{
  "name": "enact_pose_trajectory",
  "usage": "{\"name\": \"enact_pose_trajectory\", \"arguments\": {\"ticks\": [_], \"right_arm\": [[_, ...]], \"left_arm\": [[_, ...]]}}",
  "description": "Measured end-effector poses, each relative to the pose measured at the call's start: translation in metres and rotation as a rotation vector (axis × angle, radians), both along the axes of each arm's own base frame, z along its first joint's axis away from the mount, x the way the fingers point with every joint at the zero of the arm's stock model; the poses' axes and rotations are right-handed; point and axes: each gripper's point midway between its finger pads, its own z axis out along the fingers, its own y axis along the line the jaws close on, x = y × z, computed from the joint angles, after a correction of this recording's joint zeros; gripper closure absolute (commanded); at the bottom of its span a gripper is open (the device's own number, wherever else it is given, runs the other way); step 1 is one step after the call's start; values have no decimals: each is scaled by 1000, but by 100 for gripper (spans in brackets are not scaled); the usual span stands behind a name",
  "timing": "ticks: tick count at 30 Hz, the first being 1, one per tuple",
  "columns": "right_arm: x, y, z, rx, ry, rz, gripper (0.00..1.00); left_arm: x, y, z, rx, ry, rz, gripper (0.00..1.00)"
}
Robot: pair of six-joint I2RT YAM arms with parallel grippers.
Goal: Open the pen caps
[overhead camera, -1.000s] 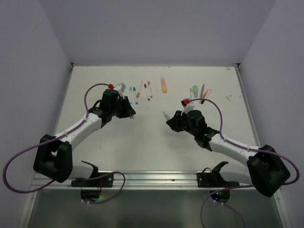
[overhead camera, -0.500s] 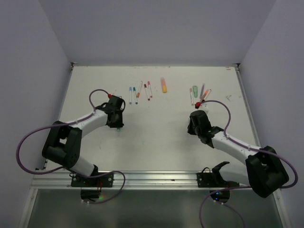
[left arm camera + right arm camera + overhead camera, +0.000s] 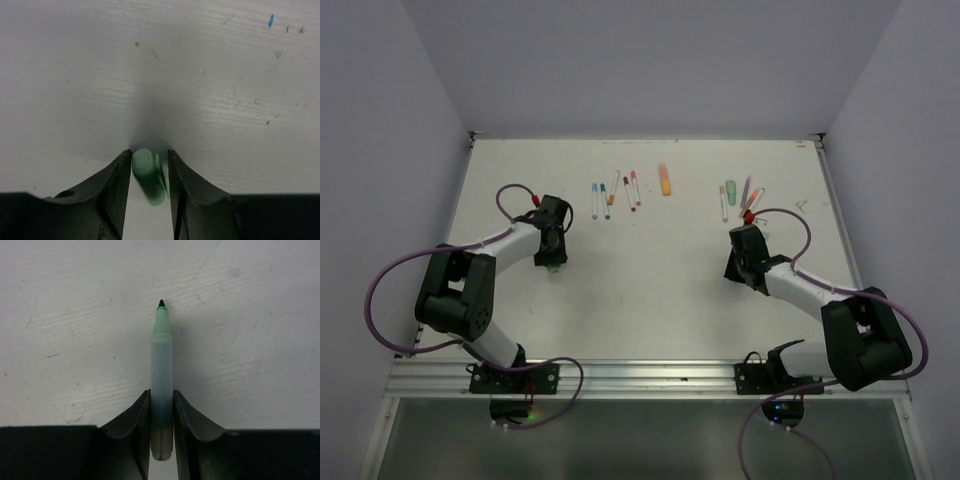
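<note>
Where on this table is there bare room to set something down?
Widest bare patch: mid-table between the left gripper and right gripper, down to the near edge. The far left corner is bare. Crowded: the far row of slim pens, orange highlighter and right-hand pen cluster.

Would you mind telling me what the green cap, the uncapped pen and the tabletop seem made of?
Green cap: probably smooth opaque plastic, soft sheen.
Uncapped pen: likely plastic, frosted translucent barrel, dark tip.
Tabletop: matte white, scuffed, faint grain; perhaps painted wood.
</note>
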Motion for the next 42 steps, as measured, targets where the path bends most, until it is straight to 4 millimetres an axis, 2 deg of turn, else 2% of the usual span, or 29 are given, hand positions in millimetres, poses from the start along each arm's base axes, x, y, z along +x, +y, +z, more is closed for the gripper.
{"name": "enact_pose_trajectory", "arguments": {"ticks": [5,7,8,9,10,12,14,17,20,22,26,28,30,34,37,42], "right_arm": [[1,2,-4,5,37,-1,61],[0,2,-4,3,48,1,49],[-2,2,-3,2,55,2,44],[-3,2,-3,-3,62,7,33],[-4,1,-2,-7,70,11,28],[-5,1,4,-20,84,37,19],[2,5,18,-22,70,66,16],[30,19,56,4,-12,119,15],[67,38,102,36,-125,176,16],[91,50,123,44,-180,210,16],[139,77,137,26,-207,291,20],[165,92,135,16,-206,327,23],[191,105,129,6,-209,354,26],[229,125,103,-20,-183,397,28],[251,138,79,-27,-162,424,31],[269,157,42,-50,-131,464,34]], "left_arm": [[2,3,1,16,-5,-3,34],[3,4,2,18,-8,-2,27],[3,4,2,20,-9,-3,21],[3,5,3,21,-10,-5,17],[4,5,4,20,-12,-5,14],[2,5,4,19,-7,-7,6],[2,4,9,12,-8,-9,0],[10,-3,30,-21,-56,-17,0],[28,-12,67,-72,-171,-30,0],[37,-17,94,-106,-256,-46,0],[46,-24,137,-156,-413,-95,0],[47,-26,154,-174,-490,-121,0],[45,-27,162,-182,-535,-143,0],[42,-30,159,-191,-564,-179,0],[40,-32,150,-201,-553,-197,0],[37,-34,142,-203,-539,-216,0]]}}
